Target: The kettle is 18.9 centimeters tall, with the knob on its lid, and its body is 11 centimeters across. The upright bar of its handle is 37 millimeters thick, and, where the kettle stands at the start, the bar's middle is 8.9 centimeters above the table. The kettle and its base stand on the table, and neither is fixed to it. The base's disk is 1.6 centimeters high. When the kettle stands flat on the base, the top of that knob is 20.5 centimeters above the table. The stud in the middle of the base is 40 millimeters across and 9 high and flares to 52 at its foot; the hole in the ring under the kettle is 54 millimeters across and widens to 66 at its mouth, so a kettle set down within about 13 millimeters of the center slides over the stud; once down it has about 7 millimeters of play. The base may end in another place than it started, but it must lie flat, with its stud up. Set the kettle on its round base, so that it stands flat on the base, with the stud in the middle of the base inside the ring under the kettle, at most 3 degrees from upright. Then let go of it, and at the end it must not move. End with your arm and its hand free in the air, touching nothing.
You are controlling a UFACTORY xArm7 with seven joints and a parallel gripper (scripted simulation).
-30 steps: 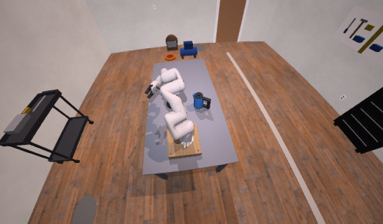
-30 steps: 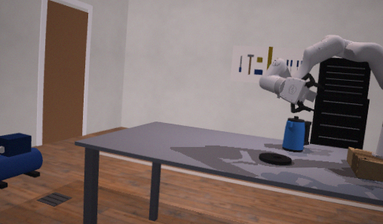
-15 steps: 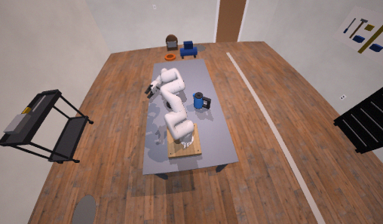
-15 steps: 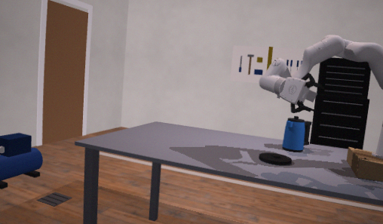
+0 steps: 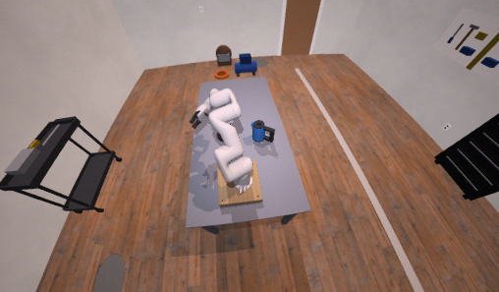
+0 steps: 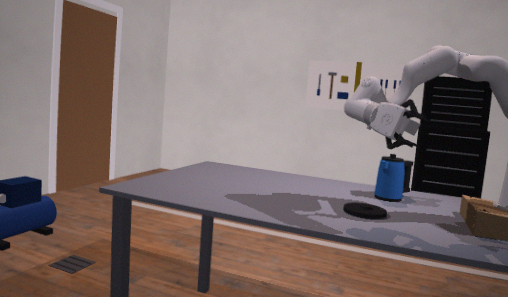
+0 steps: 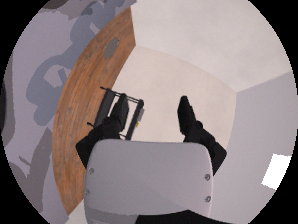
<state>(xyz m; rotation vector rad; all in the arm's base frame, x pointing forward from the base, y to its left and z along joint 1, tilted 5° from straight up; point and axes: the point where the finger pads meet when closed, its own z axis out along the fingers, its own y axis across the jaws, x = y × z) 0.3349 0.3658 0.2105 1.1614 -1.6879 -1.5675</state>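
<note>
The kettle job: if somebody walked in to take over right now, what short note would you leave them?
End effector: open, holding nothing, up in the air above the table.
Kettle: upright on the table, untouched, handle free.
Base: flat on the table, apart from the kettle, nothing on it.
Done: nothing yet.
Left: grasp the handle, lift the kettle, set it flat over the base's stud, let go.
</note>
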